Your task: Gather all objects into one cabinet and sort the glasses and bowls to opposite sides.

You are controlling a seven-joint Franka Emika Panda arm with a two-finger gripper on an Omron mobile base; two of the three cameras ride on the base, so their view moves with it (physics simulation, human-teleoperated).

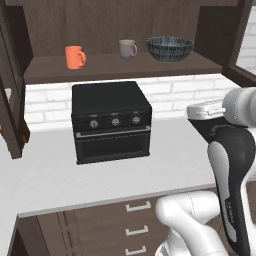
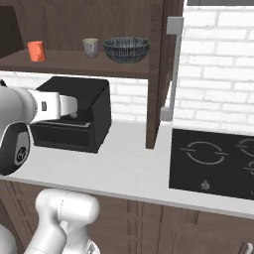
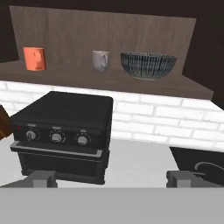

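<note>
1 hob (image 2: 213,161) lies beside the open cabinet (image 2: 155,74).

The arm (image 1: 235,165) is built of smooth, rounded white shells, joined by dark grey to black sections, and a long glossy black panel with a pale grey stripe is seen on the segment to the right of the black countertop oven (image 1: 111,121). In the right base view, a round dark joint cap with a small pale ring marking is set into the white link in front of that oven, and a narrower white wrist piece with a small dark square mark is carried beyond it. The gripper (image 3: 113,178) is tipped with two small, blocky dark grey fingers (image 3: 41,177), seen below the oven in the hand view.
</note>
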